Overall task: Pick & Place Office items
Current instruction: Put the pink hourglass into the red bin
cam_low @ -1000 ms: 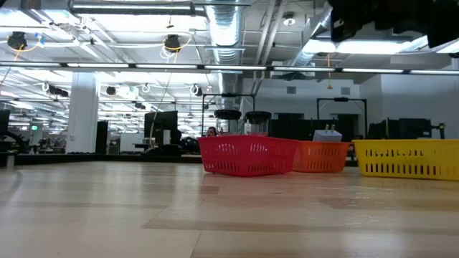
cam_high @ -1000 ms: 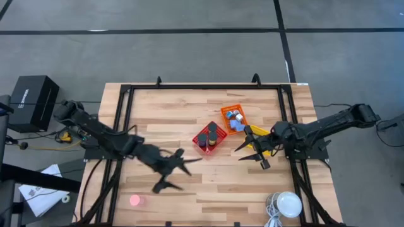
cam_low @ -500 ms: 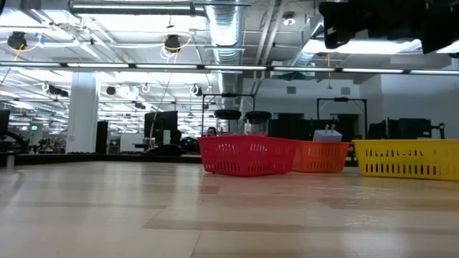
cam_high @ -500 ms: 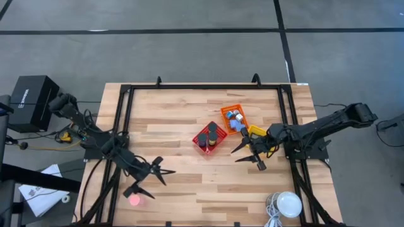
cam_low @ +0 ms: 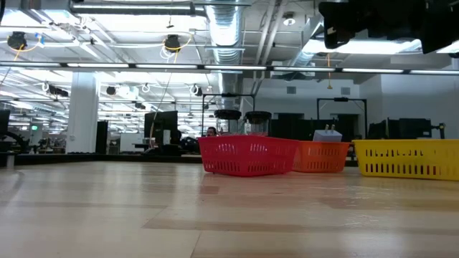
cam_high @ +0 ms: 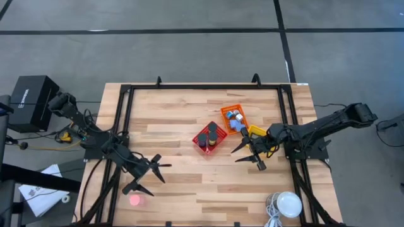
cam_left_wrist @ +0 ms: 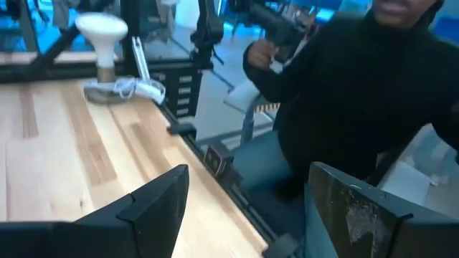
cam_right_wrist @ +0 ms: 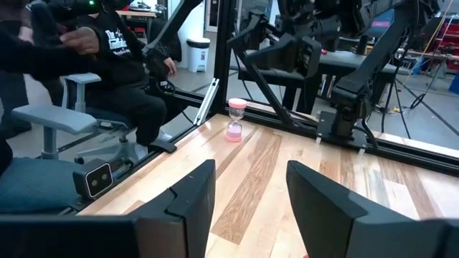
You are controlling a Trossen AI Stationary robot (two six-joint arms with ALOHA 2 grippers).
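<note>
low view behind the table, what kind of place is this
Probably a large robotics lab or workshop. Exposed silver ducting and strip lights hang from the open ceiling, rows of dark workstations fill the background, and the right wrist view shows this rig's own left arm.

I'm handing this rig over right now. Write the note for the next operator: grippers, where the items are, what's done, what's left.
Left gripper: open, empty, above the table's near left part, close to the pink item.
Right gripper: open, empty, beside the yellow basket.
Done: black-lidded jars sit in the red basket; blue and silvery bits sit in the orange basket.
Left: the pink item, alone on the wood, likely the left arm's next pick.
</note>
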